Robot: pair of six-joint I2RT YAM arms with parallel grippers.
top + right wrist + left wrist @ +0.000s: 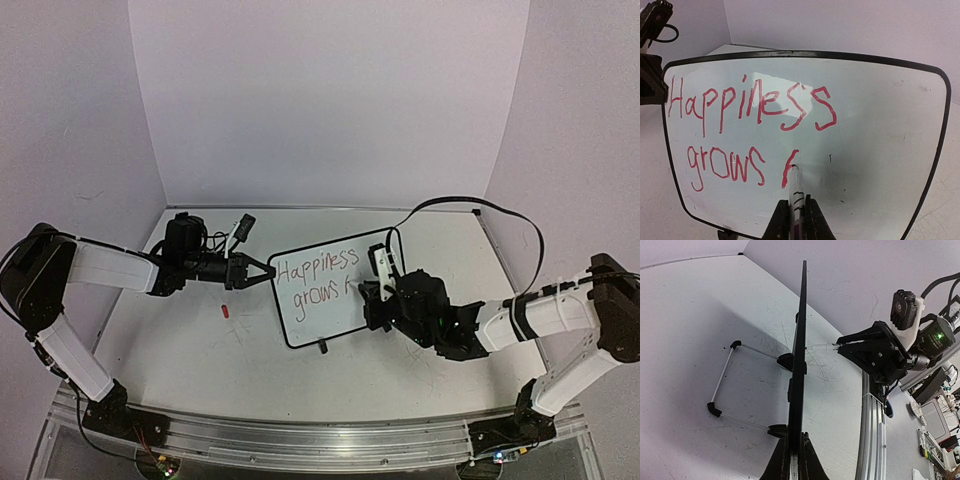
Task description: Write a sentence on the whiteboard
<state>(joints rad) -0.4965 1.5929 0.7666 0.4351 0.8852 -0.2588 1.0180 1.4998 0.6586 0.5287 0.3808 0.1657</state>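
The whiteboard (322,292) stands tilted at the table's middle; it fills the right wrist view (880,125) and shows edge-on in the left wrist view (801,340). Red lettering (750,105) reads "Happiness grows" plus one stroke of a further letter (789,169). My left gripper (262,272) is shut on the board's left edge (795,450). My right gripper (796,212) is shut on a white marker (796,187), whose tip touches the board at that stroke. The right gripper (375,290) sits at the board's right side in the top view.
A small red marker cap (226,310) lies on the table left of the board. The board's wire stand (725,375) rests behind it. White walls enclose the table. The aluminium rail (300,440) runs along the near edge.
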